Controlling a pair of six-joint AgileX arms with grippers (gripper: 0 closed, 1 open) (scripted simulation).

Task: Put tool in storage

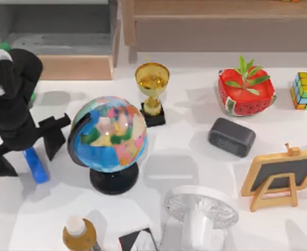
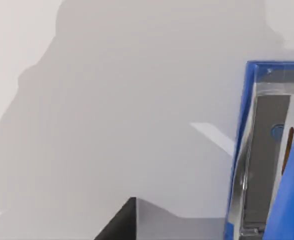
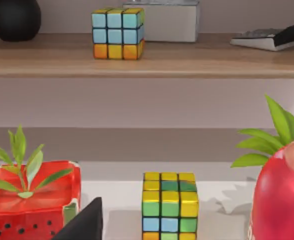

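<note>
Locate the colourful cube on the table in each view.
Top view: cube at the right edge, right of the watermelon pot.
Right wrist view: cube on the table before the shelf, beside the pot.
Left wrist view: faces the tool on the table.
Shared landmark: the pot.

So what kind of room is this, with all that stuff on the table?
Probably a study or playroom desk in a computer-made scene. A globe, a gold trophy and a small chalkboard easel crowd the white table, and a wooden shelf behind it holds a puzzle cube.
</note>
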